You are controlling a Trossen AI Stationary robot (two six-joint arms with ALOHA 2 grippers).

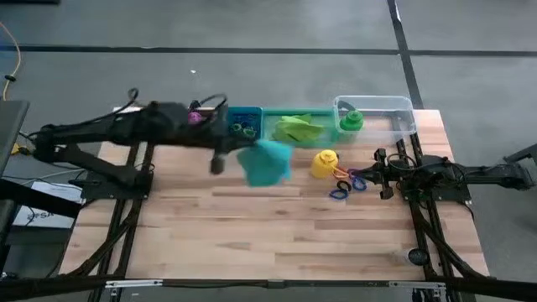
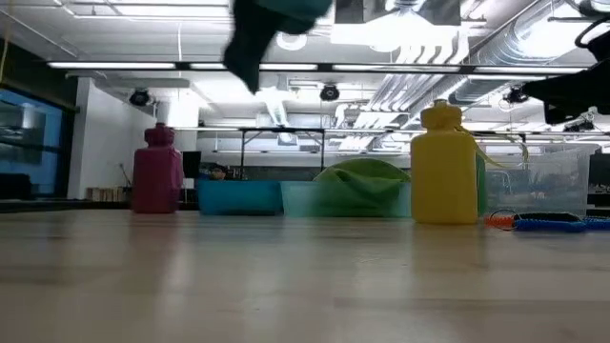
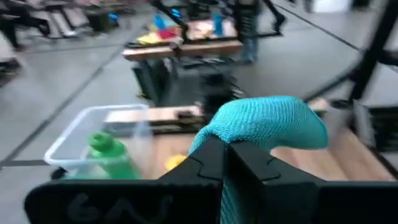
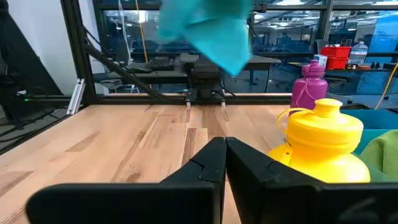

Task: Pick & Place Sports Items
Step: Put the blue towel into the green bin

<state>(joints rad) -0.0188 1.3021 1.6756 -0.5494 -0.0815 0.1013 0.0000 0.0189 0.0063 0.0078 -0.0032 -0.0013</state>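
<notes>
The left hand [image 3: 225,155] pinches the soft teal cloth [image 1: 267,162], held up above the wooden desk [image 1: 252,226]. The right hand [image 4: 225,155], pressed together, waits near the yellow plastic bottle [image 1: 324,163].

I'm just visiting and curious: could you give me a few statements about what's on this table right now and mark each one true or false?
1. The left gripper holds the teal cloth up off the table. True.
2. The green bottle stands in the blue bin. False: it stands in the clear bin.
3. The yellow bottle stands on the bare table top, outside the bins. True.
4. The lime-green cloth lies flat on the table beside the rings. False: it sits in the green bin.
5. The right gripper carries the purple bottle. False: its fingers are shut on nothing, and the purple bottle stands on the table.
</notes>
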